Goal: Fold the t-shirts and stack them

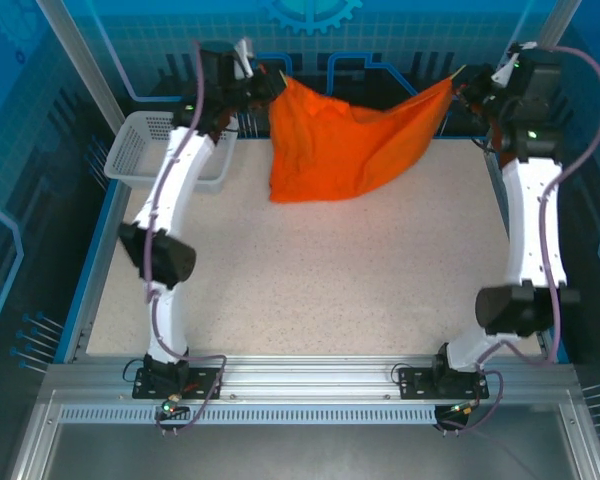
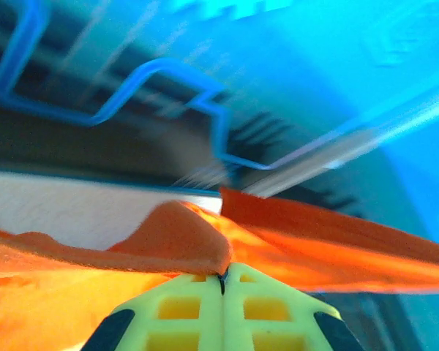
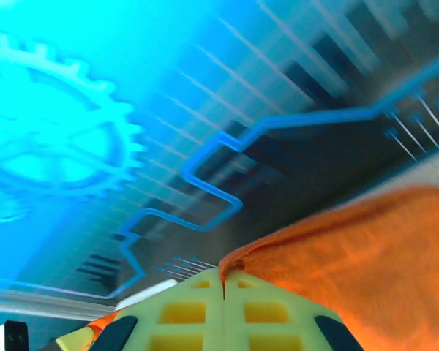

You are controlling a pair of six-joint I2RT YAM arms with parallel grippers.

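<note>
A bright orange t-shirt (image 1: 345, 145) hangs stretched between my two grippers at the far end of the table, its lower part hanging above the tabletop. My left gripper (image 1: 272, 80) is shut on the shirt's left top corner; in the left wrist view the yellow-green fingertips (image 2: 223, 276) pinch an orange fold (image 2: 179, 238). At the far right my right gripper (image 1: 458, 85) is shut on the other top corner. The right wrist view has its jaws (image 3: 222, 276) pressed together on the orange hem (image 3: 351, 256).
A white mesh basket (image 1: 145, 150) stands at the far left, beside the left arm. The speckled tabletop (image 1: 320, 280) stretches toward the arm bases. Blue-lit panels wall the back and sides.
</note>
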